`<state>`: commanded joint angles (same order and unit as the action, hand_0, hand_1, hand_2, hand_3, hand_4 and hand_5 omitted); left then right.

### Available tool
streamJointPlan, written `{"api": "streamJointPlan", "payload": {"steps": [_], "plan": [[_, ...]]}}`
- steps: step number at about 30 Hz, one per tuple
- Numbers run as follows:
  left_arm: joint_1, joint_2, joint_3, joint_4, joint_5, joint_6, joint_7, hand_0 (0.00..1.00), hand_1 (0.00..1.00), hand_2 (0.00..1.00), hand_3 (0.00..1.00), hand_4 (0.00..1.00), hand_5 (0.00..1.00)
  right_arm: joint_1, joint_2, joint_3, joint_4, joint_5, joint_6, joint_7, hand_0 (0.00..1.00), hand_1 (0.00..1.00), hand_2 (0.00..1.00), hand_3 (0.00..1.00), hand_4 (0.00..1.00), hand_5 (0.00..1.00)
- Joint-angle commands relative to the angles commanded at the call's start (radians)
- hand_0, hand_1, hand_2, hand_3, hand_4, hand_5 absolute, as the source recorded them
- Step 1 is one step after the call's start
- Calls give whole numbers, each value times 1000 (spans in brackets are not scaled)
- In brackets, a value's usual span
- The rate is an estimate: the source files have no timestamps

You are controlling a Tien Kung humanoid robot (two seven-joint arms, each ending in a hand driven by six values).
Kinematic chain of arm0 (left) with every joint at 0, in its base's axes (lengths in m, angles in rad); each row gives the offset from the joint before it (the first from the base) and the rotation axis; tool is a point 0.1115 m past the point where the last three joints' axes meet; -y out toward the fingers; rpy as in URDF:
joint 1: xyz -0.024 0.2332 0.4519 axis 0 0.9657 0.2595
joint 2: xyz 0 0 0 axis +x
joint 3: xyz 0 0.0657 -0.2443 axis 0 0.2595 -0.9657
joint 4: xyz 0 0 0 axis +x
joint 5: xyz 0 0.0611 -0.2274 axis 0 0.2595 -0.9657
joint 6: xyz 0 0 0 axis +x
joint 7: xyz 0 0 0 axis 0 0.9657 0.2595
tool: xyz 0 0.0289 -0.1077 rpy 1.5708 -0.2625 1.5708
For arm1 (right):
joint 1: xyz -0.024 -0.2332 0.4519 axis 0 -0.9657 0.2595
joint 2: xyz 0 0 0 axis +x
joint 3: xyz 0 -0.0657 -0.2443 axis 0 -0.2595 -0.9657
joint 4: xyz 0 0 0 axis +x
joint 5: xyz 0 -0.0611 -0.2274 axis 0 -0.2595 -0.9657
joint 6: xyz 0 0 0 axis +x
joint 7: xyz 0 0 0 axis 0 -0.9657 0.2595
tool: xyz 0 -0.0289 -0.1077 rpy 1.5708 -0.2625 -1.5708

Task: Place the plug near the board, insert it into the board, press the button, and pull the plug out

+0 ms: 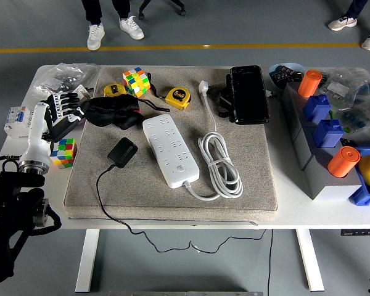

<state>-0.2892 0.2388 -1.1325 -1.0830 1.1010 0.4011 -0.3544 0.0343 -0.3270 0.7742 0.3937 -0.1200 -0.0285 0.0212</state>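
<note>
No readable text, brand, number or sign anywhere. Yellow tape measure [177,97] label too small to read; white power strip [171,150] markings illegible.

A white counter [172,217] carries a grey mat [246,179] across its middle. Left of the mat lie a colour cube [63,152] and clear bags [61,77]. Right of the mat stand a grey block [311,154] and a blue tray [365,196].
</note>
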Motion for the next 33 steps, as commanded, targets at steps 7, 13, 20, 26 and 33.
{"api": "streamJointPlan", "payload": {"steps": [7,13,20,26,33], "plan": [[0,0,-3,-4,1,0,1,545,625,623,601,878,448,0,-2,2,0,0,1,-1,620,669,666,536,859,539],[1,0,-3,-9,2,-1,2,543,626,622,599,876,449,-1,-3,5,1,0,1,0,620,669,666,535,858,540],[1,-1,-5,-13,2,-1,3,542,626,621,598,874,449,-2,-3,5,2,0,1,0,619,668,665,534,855,540],[2,-2,-6,-14,3,-4,5,541,625,621,599,872,449,-1,-3,3,3,0,0,1,620,668,663,533,853,538],[-1,-2,-4,-14,4,-2,5,540,625,620,598,869,445,-2,-3,7,3,1,0,1,620,667,663,532,850,537]]}}
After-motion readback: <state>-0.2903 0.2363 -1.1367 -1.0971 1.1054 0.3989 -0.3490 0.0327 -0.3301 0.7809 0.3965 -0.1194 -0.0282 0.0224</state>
